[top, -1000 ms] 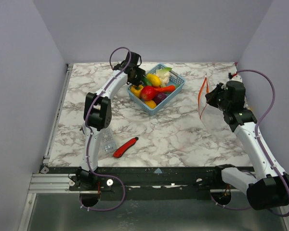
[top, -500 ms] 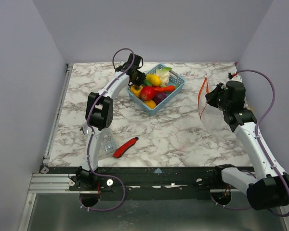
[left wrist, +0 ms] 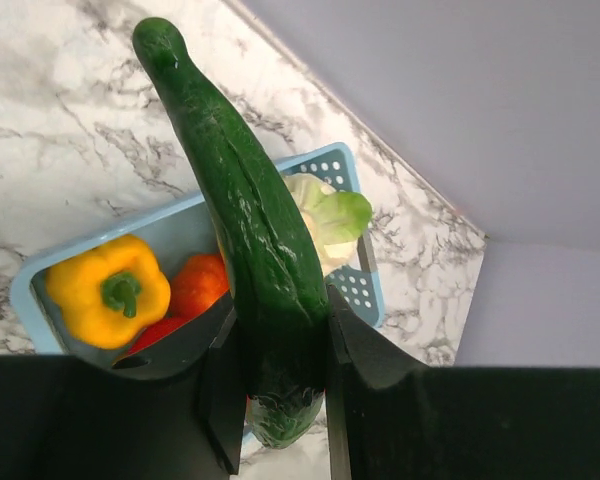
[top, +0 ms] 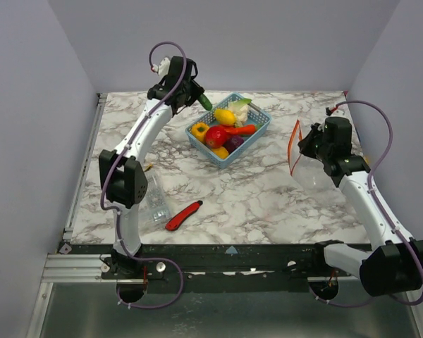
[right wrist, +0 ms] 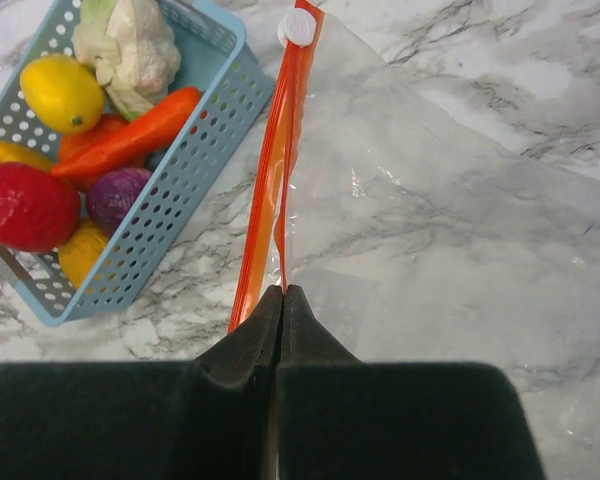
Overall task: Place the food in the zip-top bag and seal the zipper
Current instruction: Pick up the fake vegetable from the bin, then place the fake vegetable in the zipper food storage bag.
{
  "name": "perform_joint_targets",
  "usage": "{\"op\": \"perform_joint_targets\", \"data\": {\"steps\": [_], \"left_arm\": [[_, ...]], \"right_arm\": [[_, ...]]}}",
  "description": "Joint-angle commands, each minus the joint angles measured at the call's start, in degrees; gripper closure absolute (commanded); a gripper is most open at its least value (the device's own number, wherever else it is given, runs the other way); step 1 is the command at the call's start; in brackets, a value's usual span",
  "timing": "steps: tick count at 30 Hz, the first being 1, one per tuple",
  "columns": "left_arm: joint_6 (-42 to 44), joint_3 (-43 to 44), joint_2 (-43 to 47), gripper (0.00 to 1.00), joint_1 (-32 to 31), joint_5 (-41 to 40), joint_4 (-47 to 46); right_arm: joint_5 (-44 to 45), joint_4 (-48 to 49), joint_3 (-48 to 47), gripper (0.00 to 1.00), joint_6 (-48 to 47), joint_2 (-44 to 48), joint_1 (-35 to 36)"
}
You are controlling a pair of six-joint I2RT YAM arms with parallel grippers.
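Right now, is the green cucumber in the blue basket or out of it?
Out. The left gripper is clamped on the cucumber, holding it up, clear of the basket.

White arms (top: 144,130) with black joints (top: 123,186), black hands (left wrist: 280,375) (right wrist: 282,320), and looping purple cables (top: 392,137).

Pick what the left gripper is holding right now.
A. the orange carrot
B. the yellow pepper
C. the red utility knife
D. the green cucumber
D: in the left wrist view, the left gripper has its fingers pressed against both sides of the green cucumber. The yellow pepper sits in the blue basket below.
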State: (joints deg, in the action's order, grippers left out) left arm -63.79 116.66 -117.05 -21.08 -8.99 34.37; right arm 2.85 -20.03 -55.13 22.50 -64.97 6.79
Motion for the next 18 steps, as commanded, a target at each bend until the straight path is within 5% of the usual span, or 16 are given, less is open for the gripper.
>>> {"op": "perform_joint_targets", "data": {"steps": [1,5,11,18], "left_arm": [[11.13,-3.33,7.54,1.00,-0.20,4.85,-2.31],[16.71,-14.32,15.23,1.00,-1.58,29.59,-12.80],[16.39,-31.34,24.09,1.00,-11.34,52.34,-28.18],[14.41,-34.57,24.99,1.00,-21.96,59.23,-22.58]], "right_arm": [[-7.26,-2.13,-2.02,1.00,-3.38,-0.63,-0.02],[-10.20,-0.99,-0.80,1.00,-4.22,0.93,0.01],[-14.92,-0.12,-0.25,1.00,-4.88,2.36,0.07],[-17.74,3.70,2.42,1.00,-4.13,5.43,0.09]]}}
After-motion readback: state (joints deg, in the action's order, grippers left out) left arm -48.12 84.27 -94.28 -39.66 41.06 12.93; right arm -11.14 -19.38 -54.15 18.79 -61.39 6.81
